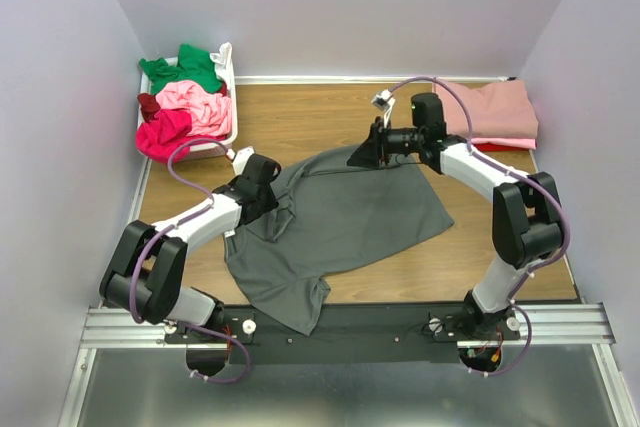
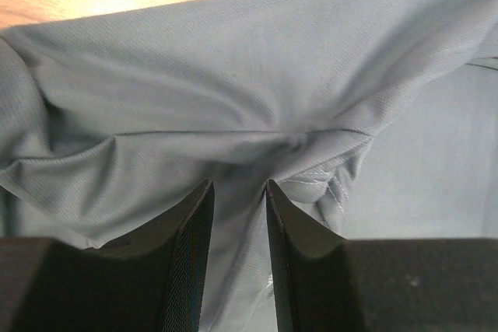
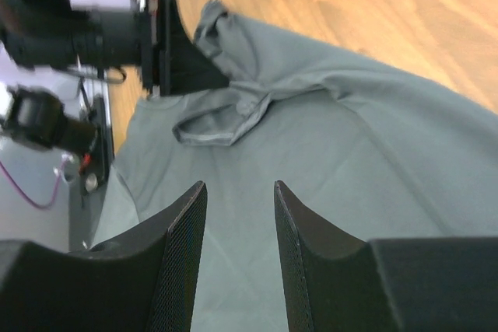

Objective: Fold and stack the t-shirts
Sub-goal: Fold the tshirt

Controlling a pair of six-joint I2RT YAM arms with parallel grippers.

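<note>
A dark grey t-shirt (image 1: 360, 217) lies spread and rumpled across the middle of the table, one corner hanging over the near edge. My left gripper (image 1: 272, 205) is down on its left part. In the left wrist view its tips (image 2: 237, 184) stand a little apart, with creases of the grey cloth (image 2: 233, 75) gathering toward the gap. My right gripper (image 1: 354, 159) hovers at the shirt's far edge, open (image 3: 240, 186) with nothing between its fingers and the cloth (image 3: 350, 192) below. The left gripper (image 3: 222, 79) shows there too, against a bunched fold.
A white basket (image 1: 232, 97) at the far left holds green (image 1: 185, 69), pink (image 1: 195, 102) and magenta (image 1: 165, 132) shirts. At the far right a folded pink shirt (image 1: 495, 107) lies on a red one (image 1: 505, 147). Walls close in the table on three sides.
</note>
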